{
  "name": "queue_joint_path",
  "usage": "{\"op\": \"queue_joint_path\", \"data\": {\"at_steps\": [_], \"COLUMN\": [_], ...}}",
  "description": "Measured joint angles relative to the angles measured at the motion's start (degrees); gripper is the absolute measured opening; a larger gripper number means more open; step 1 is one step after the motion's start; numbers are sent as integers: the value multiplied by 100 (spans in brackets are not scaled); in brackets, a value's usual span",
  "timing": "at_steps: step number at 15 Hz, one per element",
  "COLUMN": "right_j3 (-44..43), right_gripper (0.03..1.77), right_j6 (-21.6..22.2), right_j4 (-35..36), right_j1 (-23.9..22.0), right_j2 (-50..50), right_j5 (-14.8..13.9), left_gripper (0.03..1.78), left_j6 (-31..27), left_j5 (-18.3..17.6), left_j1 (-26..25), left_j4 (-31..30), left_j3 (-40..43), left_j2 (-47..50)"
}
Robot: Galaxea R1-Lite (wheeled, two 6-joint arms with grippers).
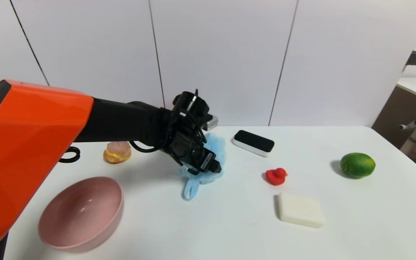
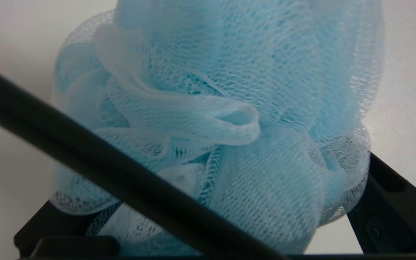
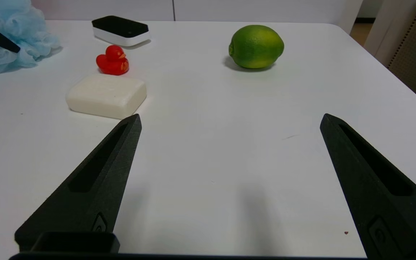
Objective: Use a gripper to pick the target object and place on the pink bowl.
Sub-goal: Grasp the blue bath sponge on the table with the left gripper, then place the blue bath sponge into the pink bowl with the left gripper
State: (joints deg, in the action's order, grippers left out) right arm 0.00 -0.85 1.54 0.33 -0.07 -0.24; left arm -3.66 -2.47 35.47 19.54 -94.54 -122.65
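The light blue mesh pouf (image 1: 213, 144) rests on the white table at mid-back, its ribbon loop (image 1: 190, 190) trailing toward me. My left gripper (image 1: 211, 162) comes down over it from the left. In the left wrist view the pouf (image 2: 251, 90) fills the space between the two widely spread black fingers (image 2: 392, 206), whose tips are hidden in the mesh; the gripper is open. A black cable (image 2: 85, 151) crosses that view. The pink bowl (image 1: 81, 211) stands empty at the front left. My right gripper (image 3: 229, 119) hangs open over bare table.
A cream puff (image 1: 117, 151) lies behind the bowl. To the right of the pouf are a black-topped white box (image 1: 254, 142), a red duck (image 1: 276, 176), a white soap bar (image 1: 300, 210) and a green lime (image 1: 357, 164).
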Motion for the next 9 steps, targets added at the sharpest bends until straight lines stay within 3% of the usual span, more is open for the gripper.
{"op": "queue_joint_path", "data": {"at_steps": [1,4,9], "right_j3": [0,0,0], "right_gripper": [171,171,171], "right_j6": [0,0,1], "right_j4": [2,2,0], "right_j1": [-2,0,0], "right_j2": [0,0,0], "right_j5": [-2,-5,-2], "left_gripper": [168,118,73], "left_j6": [2,-24,-24], "left_j5": [-2,-13,11], "left_j1": [-6,-17,-6], "left_j4": [0,-4,-44], "left_j3": [2,7,9], "left_j2": [-23,-43,201]}}
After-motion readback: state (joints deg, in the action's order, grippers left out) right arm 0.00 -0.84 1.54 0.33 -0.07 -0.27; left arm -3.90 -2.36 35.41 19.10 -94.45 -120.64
